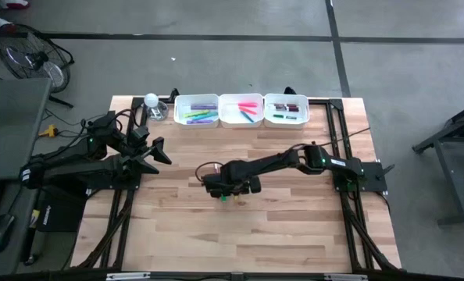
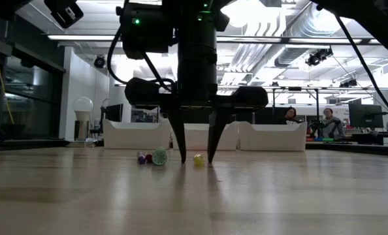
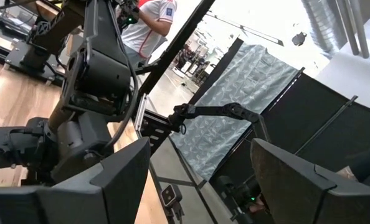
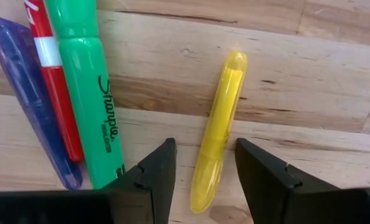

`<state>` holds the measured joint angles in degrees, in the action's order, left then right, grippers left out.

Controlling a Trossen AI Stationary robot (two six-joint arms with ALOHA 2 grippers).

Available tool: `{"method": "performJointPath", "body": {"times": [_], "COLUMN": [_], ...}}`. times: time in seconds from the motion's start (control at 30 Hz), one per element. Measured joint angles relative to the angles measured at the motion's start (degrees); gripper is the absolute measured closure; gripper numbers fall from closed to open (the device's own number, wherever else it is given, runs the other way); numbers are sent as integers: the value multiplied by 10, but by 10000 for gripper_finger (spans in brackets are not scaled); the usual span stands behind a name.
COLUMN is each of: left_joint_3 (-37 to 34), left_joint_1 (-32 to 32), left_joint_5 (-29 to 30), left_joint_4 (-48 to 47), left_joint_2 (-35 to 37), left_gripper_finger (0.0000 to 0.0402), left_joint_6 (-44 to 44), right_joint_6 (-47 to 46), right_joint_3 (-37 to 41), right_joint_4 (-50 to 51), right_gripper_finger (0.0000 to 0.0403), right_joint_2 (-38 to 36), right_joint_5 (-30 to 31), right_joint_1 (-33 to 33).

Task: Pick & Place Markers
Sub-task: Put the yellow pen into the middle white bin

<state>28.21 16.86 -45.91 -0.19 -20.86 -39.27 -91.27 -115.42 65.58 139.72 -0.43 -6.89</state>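
Note:
A yellow marker (image 4: 219,134) lies flat on the wooden table. My right gripper (image 4: 205,168) is open, pointing down over the table's middle (image 1: 224,195). One finger stands on each side of the marker's near end without touching it. In the low view the fingertips (image 2: 181,156) are down close to the wood, with the yellow marker's end (image 2: 198,159) between them. Beside it lie a green marker (image 4: 88,87), a red one (image 4: 51,81) and a purple one (image 4: 29,93). My left gripper (image 1: 158,152) waits open, raised at the table's left.
Three white trays (image 1: 197,110) (image 1: 240,109) (image 1: 286,108) holding more markers stand in a row at the far edge. A white bulb-like object (image 1: 151,100) stands to their left. Bare wood stretches toward the near edge. People sit in the room beyond (image 2: 289,116).

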Motion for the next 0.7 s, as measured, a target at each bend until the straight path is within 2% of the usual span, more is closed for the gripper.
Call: {"method": "performJointPath", "body": {"times": [0.7], "left_joint_3": [0], "left_joint_1": [0], "left_joint_5": [0], "left_joint_4": [0], "left_joint_2": [0], "left_gripper_finger": [126], "left_joint_6": [-1], "right_joint_6": [43], "right_joint_3": [0], "right_joint_4": [8], "right_gripper_finger": [259], "right_joint_2": [0], "right_joint_5": [16], "right_joint_1": [33]}}
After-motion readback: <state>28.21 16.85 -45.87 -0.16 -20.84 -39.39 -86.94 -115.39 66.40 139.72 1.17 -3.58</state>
